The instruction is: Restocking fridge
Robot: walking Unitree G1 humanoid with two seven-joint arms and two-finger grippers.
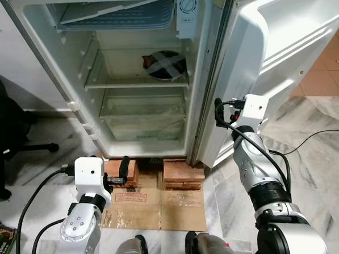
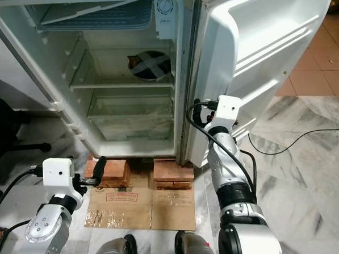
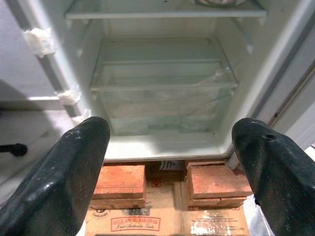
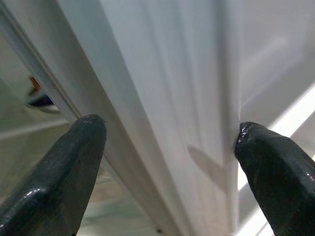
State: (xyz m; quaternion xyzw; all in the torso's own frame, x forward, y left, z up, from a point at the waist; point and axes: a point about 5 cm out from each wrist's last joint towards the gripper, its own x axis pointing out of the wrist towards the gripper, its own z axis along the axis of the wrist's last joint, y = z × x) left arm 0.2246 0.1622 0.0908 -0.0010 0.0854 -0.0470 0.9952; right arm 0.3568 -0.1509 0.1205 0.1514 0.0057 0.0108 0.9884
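The right hand (image 4: 167, 142), fingers apart, straddles the fridge door (image 2: 256, 54) edge: rigid, smooth, likely slippery, best gripped there; left hand (image 3: 167, 147) spread, empty

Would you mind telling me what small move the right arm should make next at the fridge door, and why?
Probably swing the fridge door a little wider with the right tool. Its open fingers sit either side of the door's edge, while the left tool, also open, holds nothing and faces the clear drawer; more clearance would ease loading.
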